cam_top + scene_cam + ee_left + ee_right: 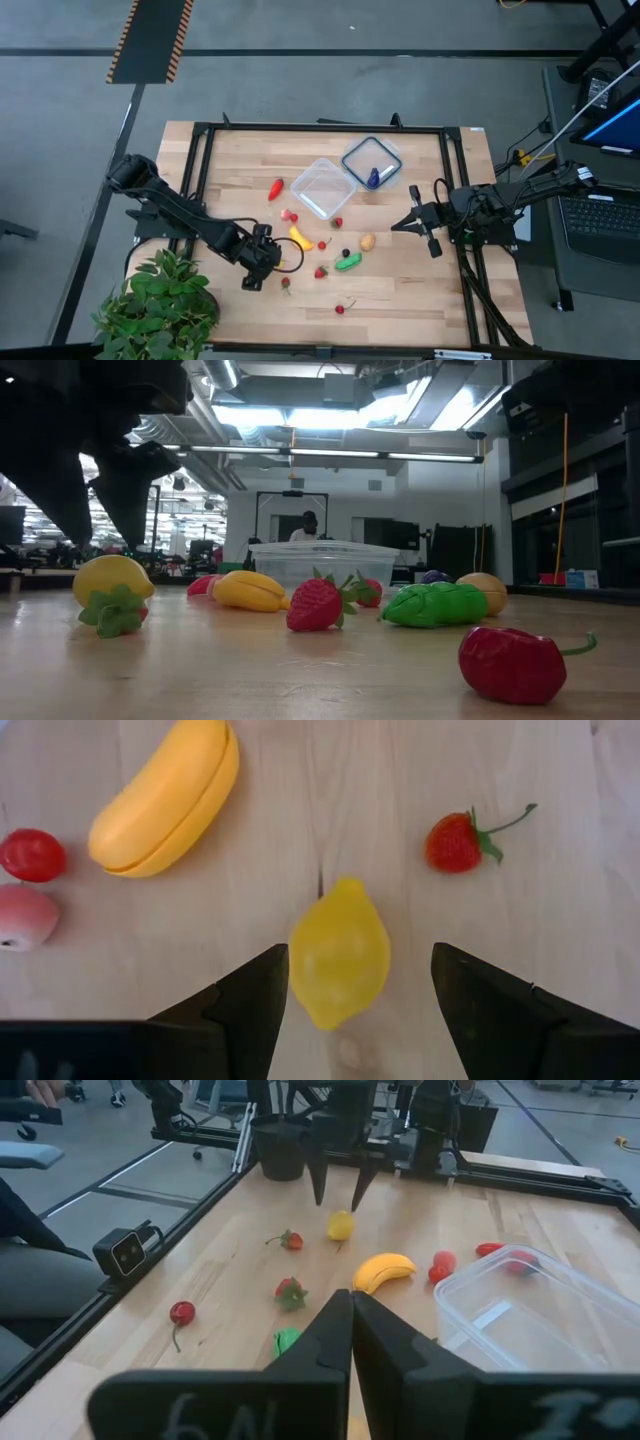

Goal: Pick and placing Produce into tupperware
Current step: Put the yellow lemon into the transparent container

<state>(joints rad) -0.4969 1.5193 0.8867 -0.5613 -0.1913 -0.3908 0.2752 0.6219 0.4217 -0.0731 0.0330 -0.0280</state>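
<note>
A yellow toy lemon (338, 952) lies on the wooden table, and my left gripper (355, 990) hangs open just above it. One finger stands on each side of the lemon and neither touches it; the right wrist view shows the gap between lemon (340, 1225) and fingertips. Near it lie a banana (165, 795), a strawberry (455, 842) and two red pieces (32, 855). The clear tupperware (324, 187) stands mid-table, with nothing visible in it. My right gripper (400, 224) waits shut above the table's right side.
The clear lid (372, 163) lies beyond the tub with a blue piece (373, 178) on it. A red pepper (275, 188), a green vegetable (348, 262), a tan piece (368, 242) and a cherry (342, 308) are scattered about. A potted plant (160, 305) stands at the near left corner.
</note>
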